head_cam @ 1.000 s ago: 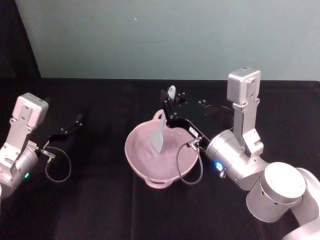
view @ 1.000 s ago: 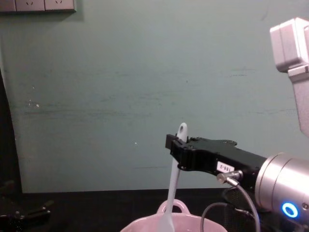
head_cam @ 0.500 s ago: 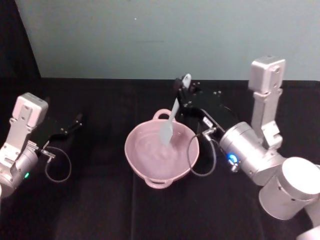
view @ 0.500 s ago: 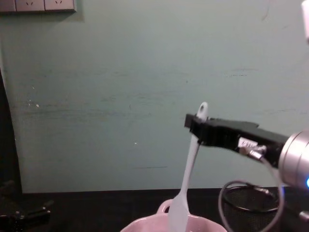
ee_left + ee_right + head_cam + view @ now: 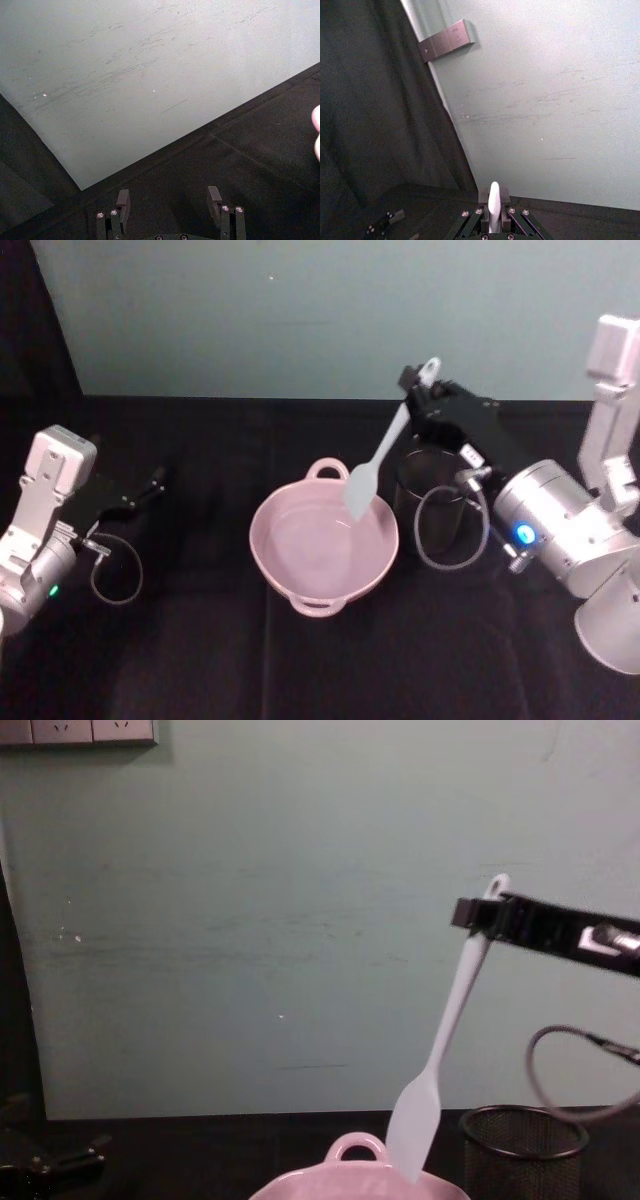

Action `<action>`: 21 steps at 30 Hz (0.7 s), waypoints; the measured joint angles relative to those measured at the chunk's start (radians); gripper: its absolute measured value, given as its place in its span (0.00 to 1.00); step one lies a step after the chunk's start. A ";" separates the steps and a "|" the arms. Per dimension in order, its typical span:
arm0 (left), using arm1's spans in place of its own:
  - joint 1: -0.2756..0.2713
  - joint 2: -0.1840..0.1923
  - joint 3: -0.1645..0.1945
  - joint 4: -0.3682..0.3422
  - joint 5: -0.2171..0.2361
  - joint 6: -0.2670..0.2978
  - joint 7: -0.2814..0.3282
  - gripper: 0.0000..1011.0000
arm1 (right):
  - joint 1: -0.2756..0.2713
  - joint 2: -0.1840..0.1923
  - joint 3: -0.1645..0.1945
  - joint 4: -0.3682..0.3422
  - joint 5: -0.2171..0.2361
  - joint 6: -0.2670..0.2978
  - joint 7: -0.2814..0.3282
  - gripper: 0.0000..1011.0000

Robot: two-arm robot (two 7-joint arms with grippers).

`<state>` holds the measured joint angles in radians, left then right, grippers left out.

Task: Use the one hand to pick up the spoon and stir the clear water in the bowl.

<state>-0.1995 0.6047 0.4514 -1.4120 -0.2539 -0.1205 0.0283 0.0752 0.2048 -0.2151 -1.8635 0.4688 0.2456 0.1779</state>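
Note:
The pale pink bowl (image 5: 305, 592) stands mid-table holding clear water; its rim and loop handle show low in the chest view (image 5: 357, 1150). My right gripper (image 5: 416, 386) is shut on the white spoon (image 5: 386, 447) near the handle's holed end. The spoon hangs tilted, its blade (image 5: 412, 1128) over the bowl's far right rim, at about rim height. The right wrist view shows the spoon handle (image 5: 493, 202) clamped in that gripper (image 5: 493, 221). My left gripper (image 5: 148, 486) rests at the far left, open (image 5: 169, 199) with nothing in it.
A black wire-mesh cup (image 5: 430, 502) stands just right of the bowl, below the right gripper, also in the chest view (image 5: 520, 1148). A grey cable loop (image 5: 445, 530) hangs from the right wrist beside the cup. A pale green wall backs the black table.
My right gripper has risen and swung right with the spoon. The blade has come up out of the bowl's middle to its far right rim. The left arm has not moved.

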 joint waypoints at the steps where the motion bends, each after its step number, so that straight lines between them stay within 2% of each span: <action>1: 0.000 0.000 0.000 0.000 0.000 0.000 0.000 1.00 | -0.001 0.001 0.005 -0.007 0.009 0.008 -0.004 0.12; 4: 0.000 0.000 0.000 0.000 0.000 0.000 0.000 1.00 | -0.006 0.001 0.027 -0.029 0.040 0.031 -0.025 0.13; 11: 0.000 0.000 0.000 0.000 0.000 0.000 0.000 1.00 | -0.015 -0.002 0.064 -0.067 0.077 0.036 -0.079 0.13; 21: 0.000 0.000 0.000 0.000 0.000 0.000 0.000 1.00 | -0.016 -0.020 0.098 -0.050 0.077 -0.010 -0.163 0.13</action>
<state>-0.1995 0.6047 0.4514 -1.4120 -0.2539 -0.1205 0.0283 0.0592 0.1846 -0.1170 -1.9134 0.5463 0.2360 0.0147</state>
